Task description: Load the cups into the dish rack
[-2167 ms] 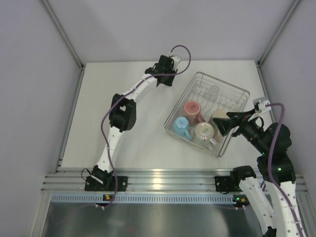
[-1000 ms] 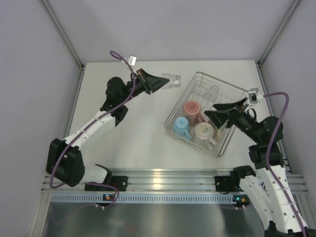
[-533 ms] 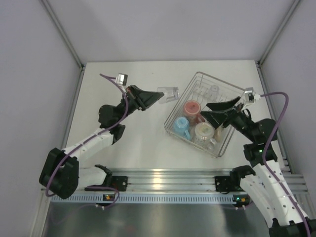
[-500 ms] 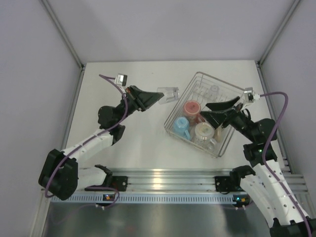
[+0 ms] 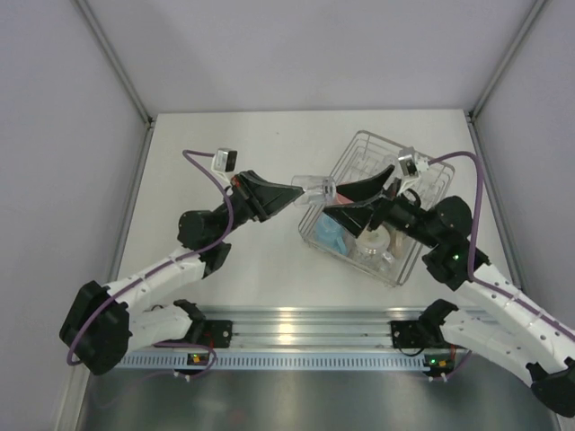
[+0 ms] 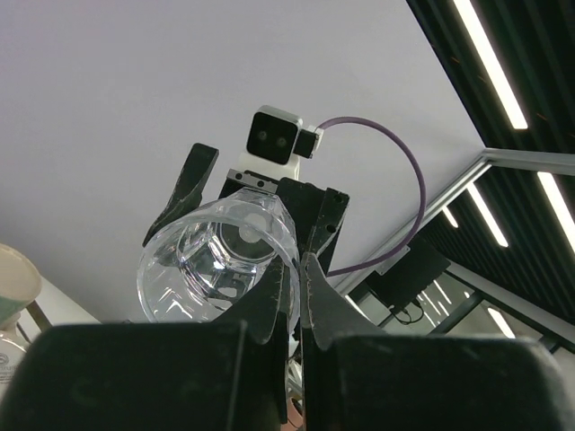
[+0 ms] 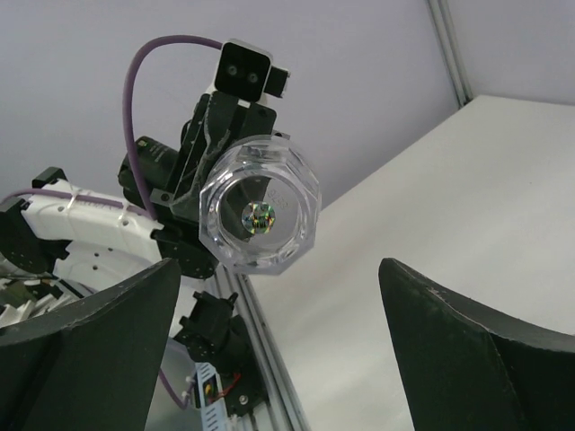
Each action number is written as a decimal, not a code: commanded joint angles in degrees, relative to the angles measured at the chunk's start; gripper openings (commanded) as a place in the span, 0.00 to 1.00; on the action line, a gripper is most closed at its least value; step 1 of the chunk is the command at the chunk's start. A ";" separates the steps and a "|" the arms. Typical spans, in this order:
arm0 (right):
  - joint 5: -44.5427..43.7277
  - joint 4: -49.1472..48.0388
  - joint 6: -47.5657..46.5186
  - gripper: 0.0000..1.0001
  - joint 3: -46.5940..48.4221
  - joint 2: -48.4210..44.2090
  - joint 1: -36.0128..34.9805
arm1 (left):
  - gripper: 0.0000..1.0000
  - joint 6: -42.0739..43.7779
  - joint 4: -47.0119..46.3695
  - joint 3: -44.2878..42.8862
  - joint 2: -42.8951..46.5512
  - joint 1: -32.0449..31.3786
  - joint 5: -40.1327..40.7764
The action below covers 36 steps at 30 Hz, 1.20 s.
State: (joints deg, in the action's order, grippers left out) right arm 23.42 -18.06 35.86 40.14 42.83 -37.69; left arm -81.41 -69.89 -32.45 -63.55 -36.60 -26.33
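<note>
Over mid-table (image 5: 225, 144), the left gripper (image 5: 299, 191) pinches a glass (image 5: 316, 188) by its wall, tipped sideways in the air beside the rack's (image 5: 361, 146) left edge. The right gripper (image 5: 334, 203) gapes wide, facing its base, not touching.

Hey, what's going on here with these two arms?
The left gripper pinches the rim of a clear glass and holds it in the air by the left edge of the dish rack. The right gripper is open and points at the base of the glass, its fingers spread wide and not touching it. It looks like a handover is about to happen. A blue cup and a cream cup already sit in the rack.
</note>
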 commanded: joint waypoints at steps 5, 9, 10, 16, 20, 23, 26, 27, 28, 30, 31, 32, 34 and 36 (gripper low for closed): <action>-7.42 -2.68 -6.32 0.89 7.23 4.72 -8.17 | 0.00 0.90 -5.87 1.15 3.87 -1.37 2.42; -9.18 -3.73 -6.68 0.83 8.02 7.09 -10.03 | 0.00 0.11 -5.87 2.39 4.13 -1.55 2.77; -9.27 -3.82 -6.68 0.80 8.28 7.53 -10.29 | 0.00 0.02 -5.87 2.56 4.31 -1.55 2.77; -10.23 -6.72 -6.59 0.52 7.67 8.94 -11.88 | 0.00 0.28 -5.87 3.18 4.92 -1.63 2.42; -11.29 -6.90 -7.20 0.26 7.41 8.77 -12.14 | 0.00 0.20 -5.87 4.58 5.10 -1.63 2.77; -12.78 -7.16 -7.47 0.06 6.53 7.71 -12.14 | 0.00 -0.24 -5.87 5.20 4.84 -1.63 3.12; -14.54 -7.51 -7.91 0.00 5.39 6.57 -12.23 | 0.00 -0.68 -5.87 4.94 3.88 -1.63 2.43; -14.63 -7.69 -8.26 0.00 4.87 6.30 -12.14 | 0.00 -0.68 -5.87 4.68 3.61 -1.63 1.99; -14.80 -7.69 -8.26 0.11 4.86 6.22 -12.23 | 0.00 -0.86 -5.87 4.24 3.35 -1.63 1.63; -15.51 -7.25 -8.00 0.52 4.68 5.95 -12.23 | 0.00 -0.77 -5.87 4.06 3.26 -1.72 1.37; -15.51 -7.25 -8.17 0.54 4.60 5.86 -12.23 | 0.00 -0.68 -5.87 4.06 3.43 -1.72 1.37; -15.34 -7.25 -8.08 0.54 4.60 5.78 -12.14 | 0.00 -0.60 -5.87 4.06 3.69 -1.72 1.45; -15.25 -8.12 -8.00 0.54 4.42 5.60 -12.14 | 0.00 -0.60 -5.87 4.14 3.87 -1.72 1.63; -15.33 -8.83 -7.99 0.55 3.98 5.51 -12.23 | 0.00 -0.60 -5.79 4.15 3.96 -1.81 1.54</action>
State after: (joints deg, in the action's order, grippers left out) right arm 12.16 -20.21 29.52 43.86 50.24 -49.67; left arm -81.89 -70.74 -27.94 -60.27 -38.00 -23.07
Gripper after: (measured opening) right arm 0.552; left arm 0.048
